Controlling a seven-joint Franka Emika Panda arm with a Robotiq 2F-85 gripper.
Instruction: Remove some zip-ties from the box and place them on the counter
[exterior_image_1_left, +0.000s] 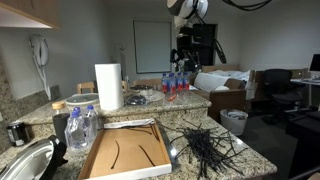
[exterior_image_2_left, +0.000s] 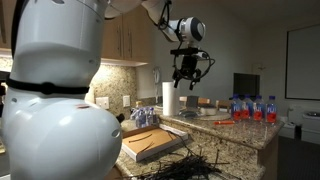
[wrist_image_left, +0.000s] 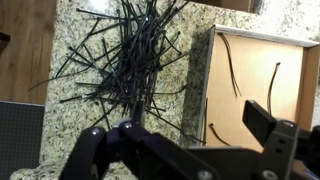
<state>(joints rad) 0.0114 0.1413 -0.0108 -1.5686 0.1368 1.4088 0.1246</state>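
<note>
A flat cardboard box (exterior_image_1_left: 125, 152) lies on the granite counter; it also shows in an exterior view (exterior_image_2_left: 150, 143) and in the wrist view (wrist_image_left: 262, 85). A few black zip-ties (wrist_image_left: 233, 66) lie inside it. A big pile of black zip-ties (exterior_image_1_left: 205, 148) (exterior_image_2_left: 190, 165) (wrist_image_left: 130, 55) lies on the counter beside the box. My gripper (exterior_image_1_left: 183, 52) (exterior_image_2_left: 187, 70) (wrist_image_left: 195, 135) hangs high above the counter, over the box's edge next to the pile. It is open and nothing shows between its fingers.
A paper towel roll (exterior_image_1_left: 109, 86) stands behind the box. Water bottles with red labels (exterior_image_1_left: 175, 84) (exterior_image_2_left: 250, 107) stand on the far counter. Clear bottles (exterior_image_1_left: 80, 128) and a metal tray (exterior_image_1_left: 25, 160) are beside the box. A bin (exterior_image_1_left: 233, 120) stands on the floor.
</note>
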